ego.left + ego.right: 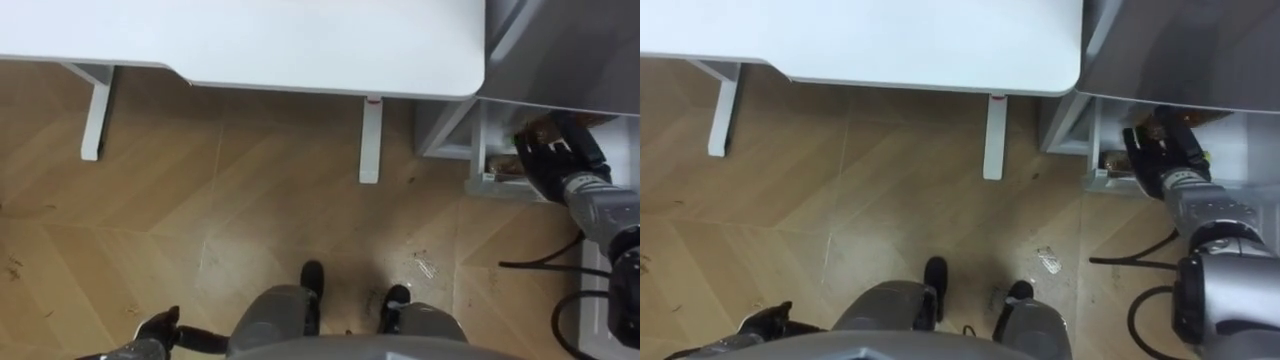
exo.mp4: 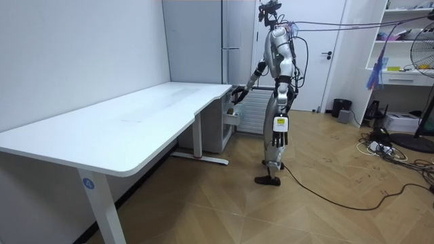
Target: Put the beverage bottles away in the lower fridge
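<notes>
I stand at the end of the white table, beside the grey fridge, whose lower compartment is open and white inside. My right hand reaches into that opening, fingers opening around a brownish drink that is mostly hidden by the hand. A few other items lie low in the compartment. In the room view the right hand is at the pulled-out lower part. My left hand hangs by my side at the lower left, fingers relaxed and holding nothing.
The white table spans the top of the view, its legs on the wooden floor just left of the fridge. A dark floor fan and white shelves stand at the room view's right.
</notes>
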Tool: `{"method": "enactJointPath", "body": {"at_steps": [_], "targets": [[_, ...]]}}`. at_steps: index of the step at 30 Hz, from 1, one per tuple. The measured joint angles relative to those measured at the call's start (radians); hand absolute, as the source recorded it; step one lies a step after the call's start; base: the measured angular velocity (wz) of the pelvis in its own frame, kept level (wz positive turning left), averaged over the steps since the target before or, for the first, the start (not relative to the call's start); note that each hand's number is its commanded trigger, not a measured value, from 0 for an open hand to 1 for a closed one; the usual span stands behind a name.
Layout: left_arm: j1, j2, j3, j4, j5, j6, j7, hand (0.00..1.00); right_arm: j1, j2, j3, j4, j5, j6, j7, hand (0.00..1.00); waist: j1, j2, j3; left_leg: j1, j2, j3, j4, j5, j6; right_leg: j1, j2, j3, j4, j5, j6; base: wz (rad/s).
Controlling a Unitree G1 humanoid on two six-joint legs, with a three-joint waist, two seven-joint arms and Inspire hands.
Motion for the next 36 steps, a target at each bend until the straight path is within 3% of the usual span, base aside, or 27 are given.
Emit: {"method": "enactJointPath", "body": {"at_steps": [13,24,33,36], "targets": [[0.003,0.009,0.001,0.001,0.000,0.000,0.000,0.00,0.000,0.000,-0.001,0.000,-0.001,0.000,-0.001,0.00,-0.003,-0.019,-0.0113,0.005,-0.003,-0.001,0.001,0.007,0.002,0.004,-0.005,-0.004,0.012,0.000,0.000,0.01],[0.008,0.009,0.001,-0.008,0.003,-0.004,0.004,0.00,0.006,0.000,-0.002,0.001,-0.011,-0.002,0.010,0.00,-0.002,-0.019,-0.0109,0.023,-0.004,-0.001,0.001,0.010,0.002,0.027,-0.005,-0.007,0.009,-0.001,0.001,0.02],[0.026,0.010,0.005,-0.008,0.003,-0.013,0.003,0.00,0.111,0.018,-0.003,-0.002,-0.126,-0.067,0.040,0.00,-0.026,-0.024,-0.0131,0.064,0.000,0.003,-0.013,0.009,0.002,0.105,0.011,-0.029,-0.067,0.008,0.002,0.10],[0.021,0.010,0.005,-0.008,0.001,-0.036,0.003,0.00,0.169,0.031,-0.001,-0.003,-0.173,-0.078,0.054,0.00,-0.029,-0.028,-0.0160,0.089,0.002,0.011,-0.025,0.008,0.001,0.128,0.015,-0.029,-0.085,0.013,0.002,-0.03]]}}
